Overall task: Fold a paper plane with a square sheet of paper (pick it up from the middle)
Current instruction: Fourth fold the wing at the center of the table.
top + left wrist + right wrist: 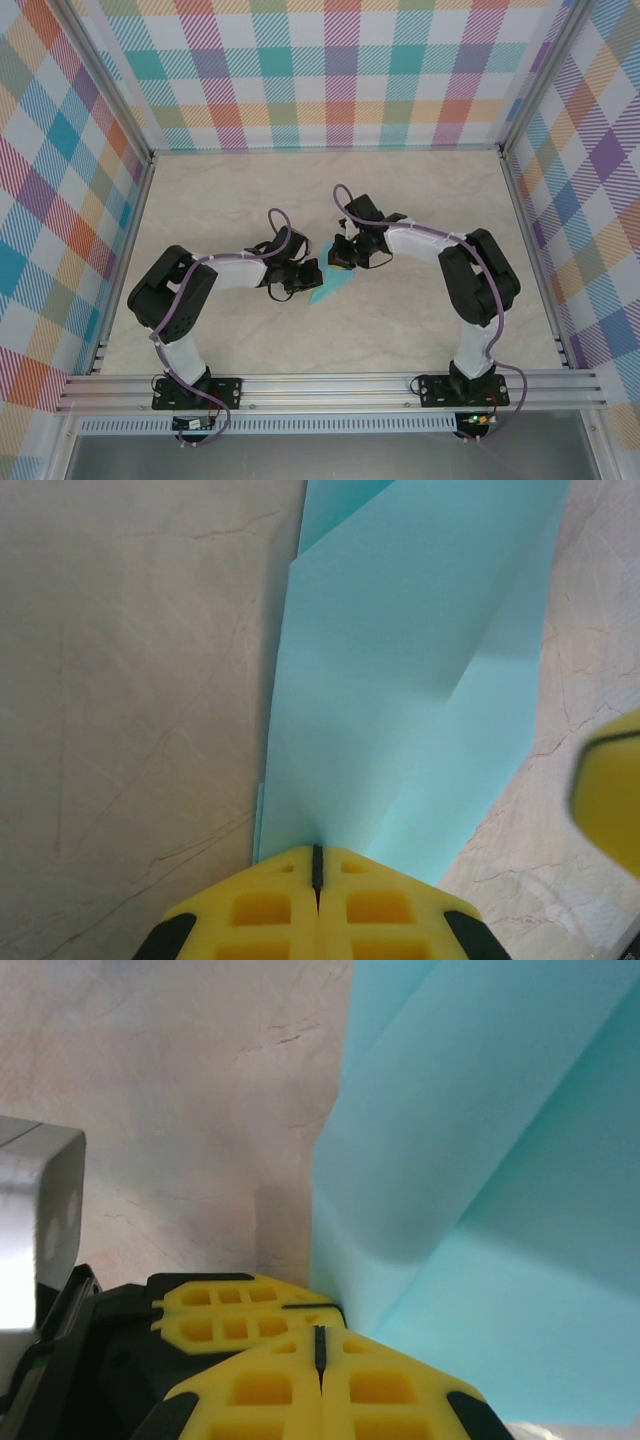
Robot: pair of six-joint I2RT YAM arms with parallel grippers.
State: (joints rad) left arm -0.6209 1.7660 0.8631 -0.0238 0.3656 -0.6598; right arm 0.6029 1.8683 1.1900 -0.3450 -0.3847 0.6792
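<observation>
The thin turquoise folded paper sheet lies mid-frame in the top view on the pale table. The left hand is pinched shut on its edge; the right hand is closed beside it, grip unclear. Best: anchor with the left, run the crease slowly, edges aligned.

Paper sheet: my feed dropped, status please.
Left gripper shut on folded sheet. Right gripper shut at sheet's edge, grip unclear. Grippers close together.

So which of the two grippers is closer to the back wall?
The right gripper; it sits farther back on the table than the left gripper, both by the turquoise paper.
</observation>
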